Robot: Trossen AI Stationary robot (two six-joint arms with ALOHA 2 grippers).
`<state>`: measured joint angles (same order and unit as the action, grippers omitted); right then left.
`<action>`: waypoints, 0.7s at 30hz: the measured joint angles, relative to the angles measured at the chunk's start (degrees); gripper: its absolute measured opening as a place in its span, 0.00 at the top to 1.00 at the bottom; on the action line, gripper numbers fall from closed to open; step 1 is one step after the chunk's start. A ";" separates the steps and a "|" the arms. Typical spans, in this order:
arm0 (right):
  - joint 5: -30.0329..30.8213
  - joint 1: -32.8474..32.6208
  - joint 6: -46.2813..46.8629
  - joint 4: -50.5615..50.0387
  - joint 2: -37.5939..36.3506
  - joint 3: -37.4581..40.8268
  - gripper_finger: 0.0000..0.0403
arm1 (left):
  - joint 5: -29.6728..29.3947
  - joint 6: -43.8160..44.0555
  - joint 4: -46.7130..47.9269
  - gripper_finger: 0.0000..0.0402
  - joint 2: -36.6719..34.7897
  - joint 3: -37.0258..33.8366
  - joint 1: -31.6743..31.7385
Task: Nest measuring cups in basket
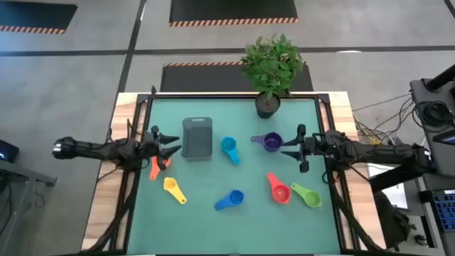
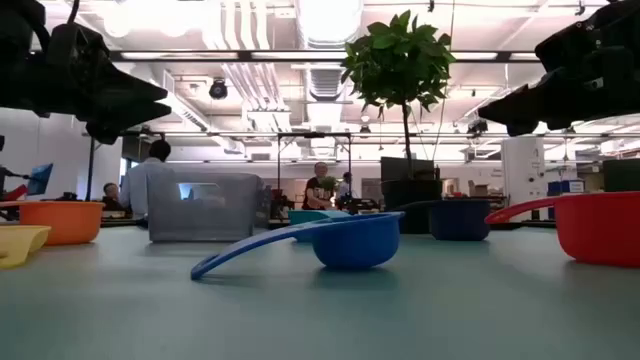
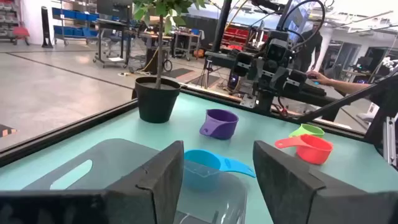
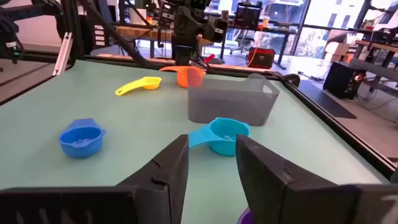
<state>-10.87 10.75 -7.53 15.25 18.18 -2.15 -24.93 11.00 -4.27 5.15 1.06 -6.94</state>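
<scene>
The dark grey basket stands on its base on the green mat, and seven cups lie loose around it. These are orange, yellow, cyan, blue, purple, red and green. My left gripper hovers open just left of the basket, above the orange cup. My right gripper hovers open beside the purple cup, facing the cyan cup. In the low view both grippers hang well above the table.
A black plant pot with a leafy plant stands at the far edge, behind the purple cup. The mat has a raised dark frame around it. Open mat lies between the basket and the near edge. People sit in the room beyond the table.
</scene>
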 joint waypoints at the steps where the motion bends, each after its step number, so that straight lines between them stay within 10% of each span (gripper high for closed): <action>1: 0.00 0.01 0.00 0.00 0.00 0.00 0.70 | -0.01 0.00 0.02 0.56 0.00 0.00 0.01; 21: 0.00 0.02 0.00 0.00 0.02 0.00 0.70 | 0.00 -1.89 1.18 0.56 -3.90 0.00 0.70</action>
<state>-10.87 10.76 -7.53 15.25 18.20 -2.15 -24.93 9.12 -3.09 1.25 1.06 -6.24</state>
